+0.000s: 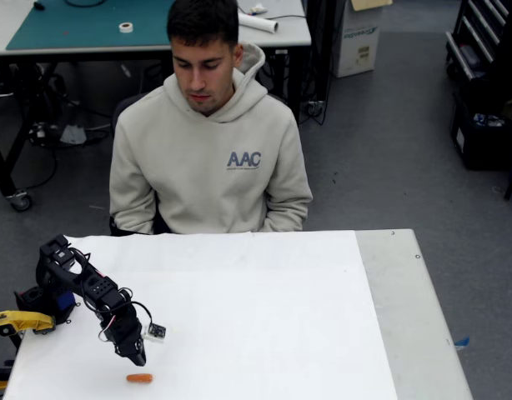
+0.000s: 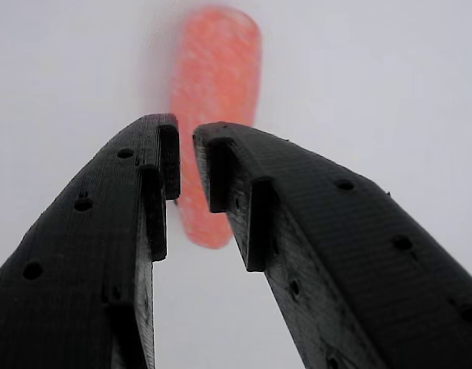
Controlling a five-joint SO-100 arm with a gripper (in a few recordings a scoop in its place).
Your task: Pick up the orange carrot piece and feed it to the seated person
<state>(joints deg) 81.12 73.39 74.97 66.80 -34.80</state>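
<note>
The orange carrot piece (image 1: pixel 139 378) lies flat on the white table (image 1: pixel 281 317) near its front left edge. My black gripper (image 1: pixel 139 360) points down and hovers just above the carrot without touching it. In the wrist view the carrot (image 2: pixel 217 61) shows blurred behind the fingertips of my gripper (image 2: pixel 186 131). The jaws are almost together, leaving a slit narrower than the carrot, and they hold nothing. The seated person (image 1: pixel 210 158) in a beige hoodie sits behind the table's far edge, looking down.
A yellow clamp (image 1: pixel 18 321) holds the arm's base at the table's left edge. A bare grey strip (image 1: pixel 406 317) runs along the table's right side. Behind the person stand a workbench (image 1: pixel 89 29) and floor clutter.
</note>
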